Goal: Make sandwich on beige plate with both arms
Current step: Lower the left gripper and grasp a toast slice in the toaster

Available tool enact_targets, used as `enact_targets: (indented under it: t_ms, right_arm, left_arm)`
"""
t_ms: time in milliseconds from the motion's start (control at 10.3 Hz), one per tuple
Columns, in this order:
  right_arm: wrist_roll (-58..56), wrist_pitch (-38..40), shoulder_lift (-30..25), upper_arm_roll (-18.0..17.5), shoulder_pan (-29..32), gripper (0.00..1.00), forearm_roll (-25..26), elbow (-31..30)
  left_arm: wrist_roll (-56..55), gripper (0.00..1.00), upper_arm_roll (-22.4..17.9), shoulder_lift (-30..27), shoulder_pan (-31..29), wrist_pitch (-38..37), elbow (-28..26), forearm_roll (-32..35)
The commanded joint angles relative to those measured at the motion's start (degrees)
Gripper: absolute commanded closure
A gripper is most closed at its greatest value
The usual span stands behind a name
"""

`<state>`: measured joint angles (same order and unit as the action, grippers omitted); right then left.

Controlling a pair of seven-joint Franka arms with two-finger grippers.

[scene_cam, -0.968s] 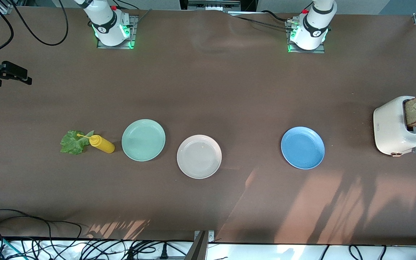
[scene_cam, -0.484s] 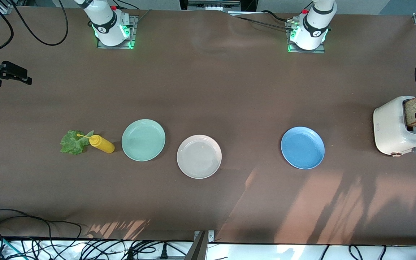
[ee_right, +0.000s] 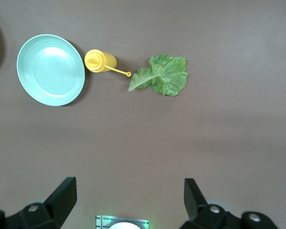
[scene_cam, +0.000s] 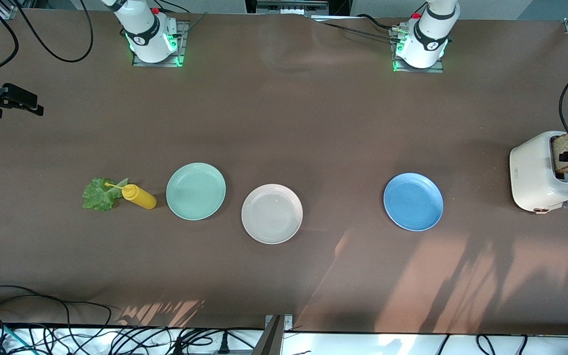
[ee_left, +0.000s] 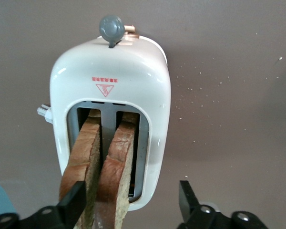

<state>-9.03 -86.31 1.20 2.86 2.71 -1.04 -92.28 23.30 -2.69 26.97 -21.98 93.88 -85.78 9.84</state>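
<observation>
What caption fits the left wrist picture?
Open left gripper hovers over two brown toast slices in the white toaster.

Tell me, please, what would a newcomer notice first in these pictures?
Probably the white toaster at the left arm's end of the table, with two brown toast slices standing in its slots and the open left gripper just above them. Next, the three plates in a row: mint-green plate, beige plate, blue plate. A lettuce leaf and yellow squeeze bottle lie beside the mint-green one.
</observation>
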Motion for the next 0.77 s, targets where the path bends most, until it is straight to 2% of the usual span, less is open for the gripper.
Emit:
enact_targets:
  t_ms: [0,290,484,581,677]
  right_arm:
    - [0.5,-0.18,-0.5,-0.05,0.02,0.0,-0.02,-0.53]
    - [0.5,-0.35,-0.5,-0.05,0.02,0.0,-0.02,-0.53]
    - [0.5,-0.27,-0.41,-0.05,0.02,0.0,-0.02,-0.53]
    - [0.5,-0.35,-0.41,-0.05,0.02,0.0,-0.02,-0.53]
    - [0.5,-0.35,-0.41,-0.05,0.02,0.0,-0.02,-0.53]
  left_arm:
    - [-0.19,0.19,0.23,-0.52,0.09,-0.89,-1.23,2.03]
    - [0.25,0.19,0.14,-0.52,-0.08,-1.33,-1.58,2.2]
    - [0.25,0.21,0.14,-0.52,-0.7,-1.33,-1.85,5.69]
    - [0.34,0.27,0.14,-0.17,-0.7,-1.33,-1.85,6.33]
    - [0.34,0.47,0.14,-0.17,-0.7,-1.33,-1.76,6.33]
